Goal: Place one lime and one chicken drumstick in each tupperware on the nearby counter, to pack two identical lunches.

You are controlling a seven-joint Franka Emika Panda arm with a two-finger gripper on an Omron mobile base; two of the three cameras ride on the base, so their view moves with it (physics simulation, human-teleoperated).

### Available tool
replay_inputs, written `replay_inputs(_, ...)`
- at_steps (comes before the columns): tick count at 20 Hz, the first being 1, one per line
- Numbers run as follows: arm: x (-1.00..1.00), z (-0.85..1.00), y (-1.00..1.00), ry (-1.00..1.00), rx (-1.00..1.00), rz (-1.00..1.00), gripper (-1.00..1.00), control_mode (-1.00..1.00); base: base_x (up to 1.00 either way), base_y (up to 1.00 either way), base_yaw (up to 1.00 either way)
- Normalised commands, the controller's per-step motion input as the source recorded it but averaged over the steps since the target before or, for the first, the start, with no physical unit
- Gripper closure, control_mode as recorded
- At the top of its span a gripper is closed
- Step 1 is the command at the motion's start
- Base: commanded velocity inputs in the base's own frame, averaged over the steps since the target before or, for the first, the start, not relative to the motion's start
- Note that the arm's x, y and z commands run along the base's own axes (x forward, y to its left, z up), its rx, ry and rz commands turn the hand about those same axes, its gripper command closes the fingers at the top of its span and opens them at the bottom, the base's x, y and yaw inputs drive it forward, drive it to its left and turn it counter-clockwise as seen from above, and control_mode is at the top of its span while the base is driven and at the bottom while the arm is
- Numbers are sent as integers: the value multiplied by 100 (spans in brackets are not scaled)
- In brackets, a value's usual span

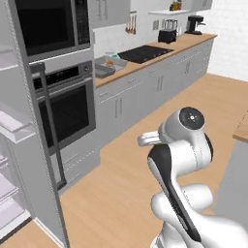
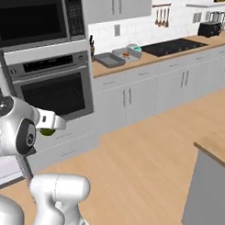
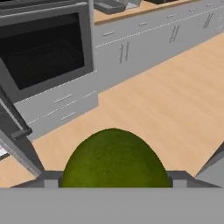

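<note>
Between the pincer (image 3: 113, 186) tips, one lime (image 3: 114, 158) sits clamped, carried above the wood floor and well apart from the table (image 2: 131, 63) ahead. Risk: the round skin could roll out of the hold in transit, or the release could miss the rim. Count, left to right: one lime, two tupperware (image 2: 109, 60) containers; one chicken drumstick can be made out in a container.

One lime (image 3: 114, 158) is showing, sitting between the claw's tips. Two grey tupperware containers are sitting on the surface (image 2: 176, 53) near its left end: one (image 2: 109, 59) nearest the oven, the other (image 2: 126, 54) just beside it. One toaster (image 2: 210, 29) is standing toward the far end.
</note>
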Motion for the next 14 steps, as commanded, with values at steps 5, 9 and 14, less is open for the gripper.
replay_inputs(5, 0, 0, 0, 0, 0, 0, 100, 100, 100, 0, 0)
replay_inputs(9, 0, 0, 0, 0, 0, 0, 100, 100, 100, -2, 0)
replay_inputs(14, 0, 0, 0, 0, 0, 0, 100, 100, 100, -37, -1)
